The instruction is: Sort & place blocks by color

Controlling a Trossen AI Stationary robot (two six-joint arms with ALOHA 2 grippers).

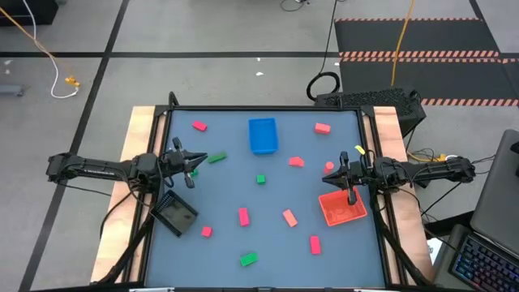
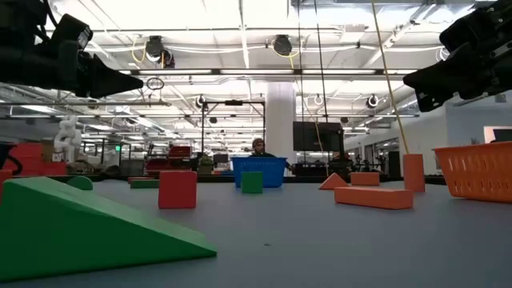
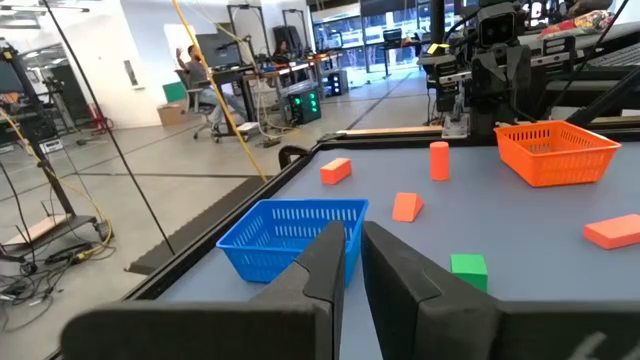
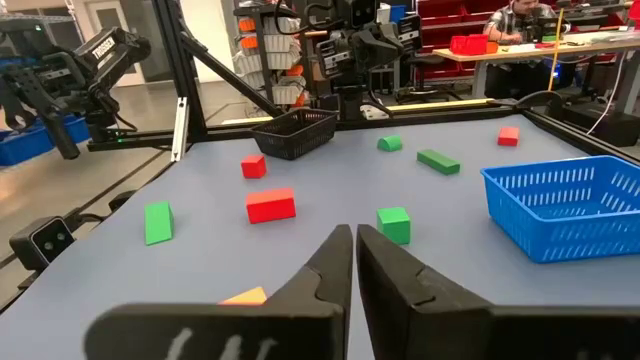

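Small green, pink and salmon-red blocks lie scattered flat on the blue-grey table (image 1: 268,195). Among them are a green block (image 1: 216,157) near my left gripper, another green block (image 1: 260,178) mid-table, a pink block (image 1: 243,216) and a salmon block (image 1: 289,216). My left gripper (image 1: 195,165) hovers slightly open above the table's left side, pointing right, with nothing in it (image 3: 352,245). My right gripper (image 1: 339,173) hovers shut above the right side, beside the orange-red tray (image 1: 342,208), with nothing in it (image 4: 354,245).
A blue tray (image 1: 263,135) stands at the far middle and a black tray (image 1: 176,213) at the near left. A red cylinder block (image 1: 328,167) stands just left of my right gripper. More blocks lie along the near edge, such as a green block (image 1: 248,259).
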